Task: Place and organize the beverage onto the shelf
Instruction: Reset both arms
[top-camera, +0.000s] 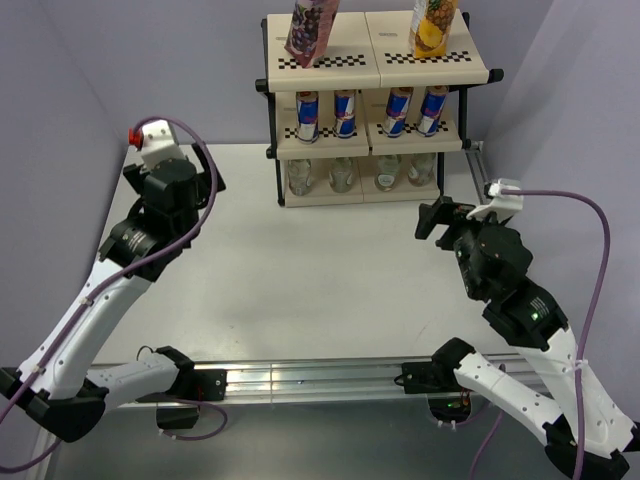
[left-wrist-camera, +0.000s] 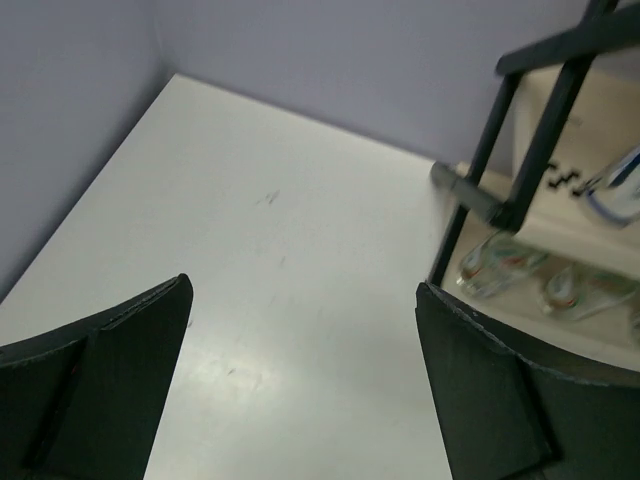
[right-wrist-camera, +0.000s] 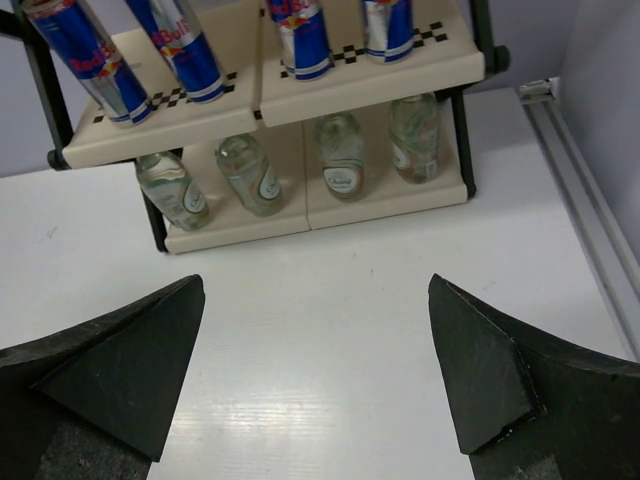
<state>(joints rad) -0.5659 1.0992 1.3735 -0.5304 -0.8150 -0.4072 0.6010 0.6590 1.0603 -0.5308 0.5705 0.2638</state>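
The shelf (top-camera: 372, 68) stands at the far middle of the table. A purple carton (top-camera: 310, 30) and a yellow carton (top-camera: 432, 27) stand on its top board. Several blue-and-silver cans (top-camera: 345, 113) (right-wrist-camera: 185, 48) line the middle board, and several clear bottles (top-camera: 342, 175) (right-wrist-camera: 340, 155) stand on the bottom board. My left gripper (top-camera: 205, 175) (left-wrist-camera: 303, 300) hangs open over bare table left of the shelf, nothing between its fingers. Open and empty as well, my right gripper (top-camera: 438, 215) (right-wrist-camera: 316, 300) faces the shelf from the right front.
Purple walls close in the table on the left, back and right. A metal rail (right-wrist-camera: 585, 200) runs along the table's right edge, and another rail (top-camera: 300, 378) lies across the near edge between the arm bases. White tabletop (top-camera: 320, 280) lies between the arms.
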